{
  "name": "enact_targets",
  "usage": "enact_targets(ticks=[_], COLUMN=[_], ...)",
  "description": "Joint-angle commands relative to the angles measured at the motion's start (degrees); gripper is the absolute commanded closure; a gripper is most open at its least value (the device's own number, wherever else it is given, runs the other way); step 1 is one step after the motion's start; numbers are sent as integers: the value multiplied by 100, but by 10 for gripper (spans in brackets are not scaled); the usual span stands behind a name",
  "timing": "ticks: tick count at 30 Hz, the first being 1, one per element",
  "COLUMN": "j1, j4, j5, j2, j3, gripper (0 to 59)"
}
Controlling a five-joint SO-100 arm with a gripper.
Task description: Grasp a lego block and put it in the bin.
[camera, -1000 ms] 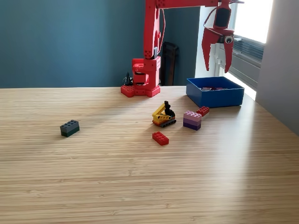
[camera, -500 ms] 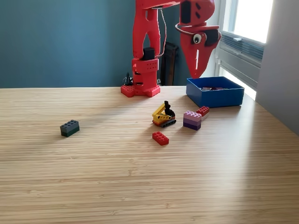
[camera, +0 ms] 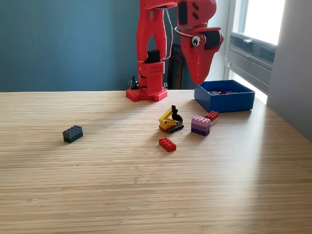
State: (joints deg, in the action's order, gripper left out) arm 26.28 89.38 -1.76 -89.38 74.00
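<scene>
hanging empty above the table [camera: 97,185], the gripper [camera: 197,80] has its jaws closed, left of the bin [camera: 224,102]

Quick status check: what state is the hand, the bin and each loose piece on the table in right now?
Hand: shut, empty, raised, tip down beside the bin.
Bin: upright on the table, some pieces inside.
Dark brick: flat, alone, exterior view's left.
Red brick: flat, loose.
Yellow model: assembled, standing.
Purple stack: stacked layers, upright.
Small red brick: flat, close beside the purple stack.
</scene>
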Motion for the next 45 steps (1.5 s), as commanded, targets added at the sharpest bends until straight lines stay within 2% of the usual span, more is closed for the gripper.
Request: enact_targets(ticks=[1,7,13,20,23,30,34,45], j1=[-70,-325,-870,-1266,-1318,-1134,-606,844], j4=[-79,-158,-659,-844,-888,-888,-888,-888], j5=[9,-26,-62,536,580,9,-422,-1028], j2=[-545,-545,-545,-545,-545,-545,-545,-589], j3=[-26,26,246,448,580,835,932,1055], gripper=[585,585,585,585,585,585,585,585])
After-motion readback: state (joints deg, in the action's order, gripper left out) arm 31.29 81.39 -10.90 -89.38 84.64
